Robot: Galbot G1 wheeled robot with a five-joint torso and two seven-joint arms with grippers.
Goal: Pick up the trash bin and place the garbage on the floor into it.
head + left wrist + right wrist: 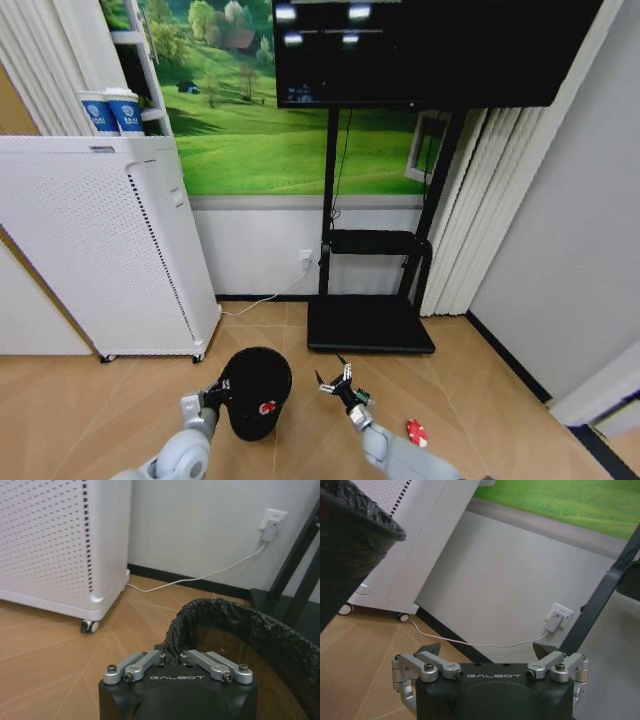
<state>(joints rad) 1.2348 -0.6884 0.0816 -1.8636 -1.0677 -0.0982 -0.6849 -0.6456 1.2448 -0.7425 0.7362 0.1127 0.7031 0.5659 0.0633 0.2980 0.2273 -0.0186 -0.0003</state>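
Observation:
The trash bin, black and round with a black bag over its rim, stands or hangs low in front of me in the head view. My left gripper is shut on its near left rim; in the left wrist view the fingers pinch the bagged rim. A red-and-white spot shows on the bin's front; I cannot tell if it is inside. My right gripper is open and empty, just right of the bin, its jaws spread in the right wrist view. One red-and-white piece of garbage lies on the floor further right.
A tall white perforated appliance on casters stands to the left, with a white cable running along the floor to a wall socket. A black TV stand base lies behind the bin. Curtains and a wall close off the right.

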